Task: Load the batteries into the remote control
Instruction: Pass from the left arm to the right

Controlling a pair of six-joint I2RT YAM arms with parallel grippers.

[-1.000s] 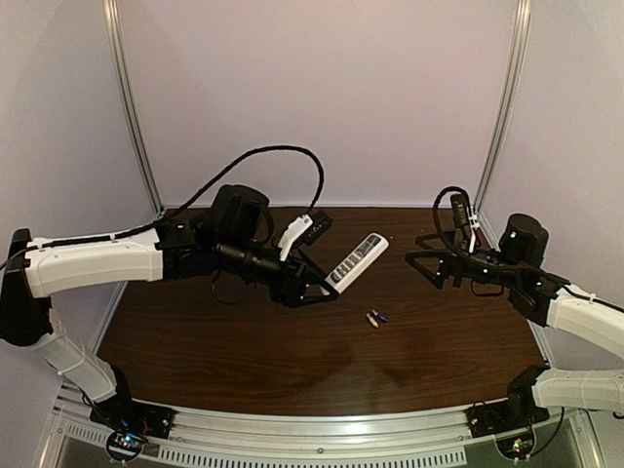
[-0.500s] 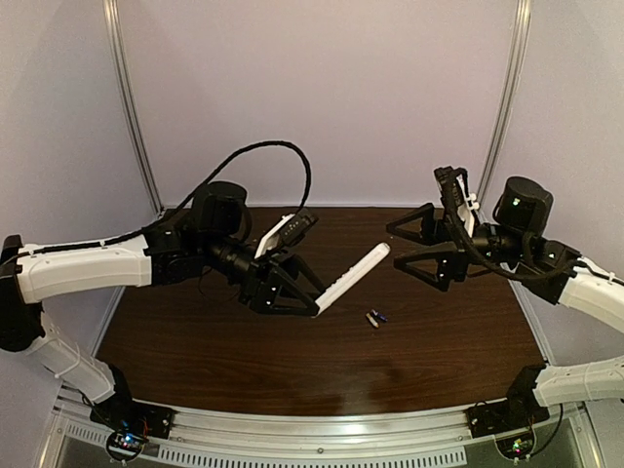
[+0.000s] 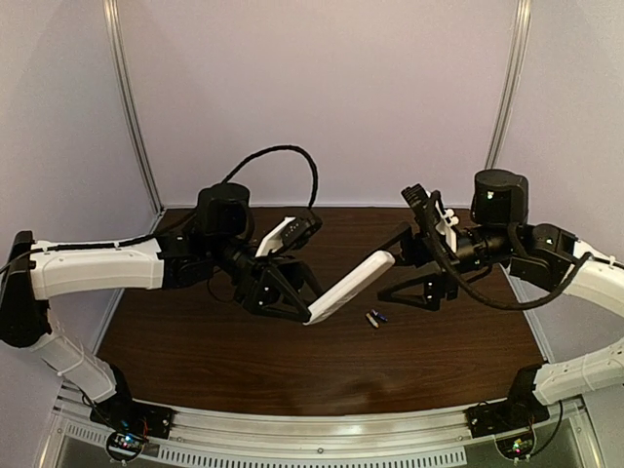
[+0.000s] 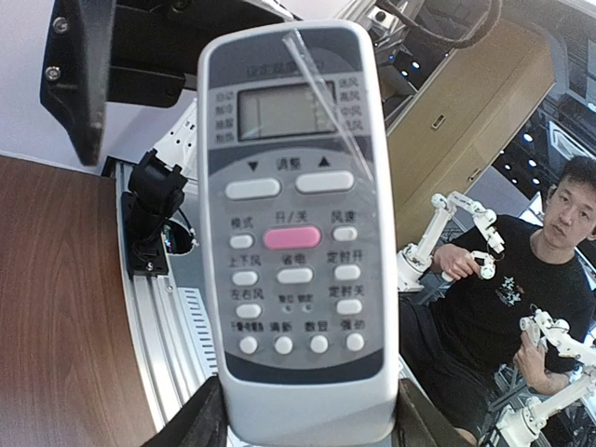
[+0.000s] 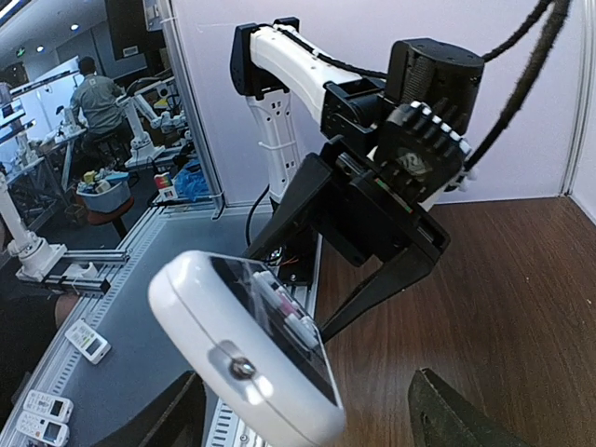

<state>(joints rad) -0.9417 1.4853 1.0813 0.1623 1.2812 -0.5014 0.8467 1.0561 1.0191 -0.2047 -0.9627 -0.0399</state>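
The white remote control (image 3: 349, 289) hangs slanted above the table, its plain back toward the top camera. My left gripper (image 3: 304, 304) is shut on its lower end. In the left wrist view its button face (image 4: 293, 233) fills the frame, with the dark fingers (image 4: 191, 424) pressed on both sides. My right gripper (image 3: 386, 273) stands open around the remote's upper end. In the right wrist view that end (image 5: 244, 346) sits between the two fingertips (image 5: 456, 414) with gaps on both sides. The batteries (image 3: 375, 318) lie side by side on the table below the remote.
The dark wooden table (image 3: 244, 361) is closed in by purple walls and metal posts (image 3: 132, 107). A rail (image 3: 322, 429) runs along its near edge. A person (image 4: 549, 279) sits beyond the table, and spare remotes (image 5: 79, 340) lie on a bench outside.
The left arm has turned the remote so that its back faces up instead of its buttons. The right arm has swung left to the remote's upper end, and its jaws have opened wider around it.
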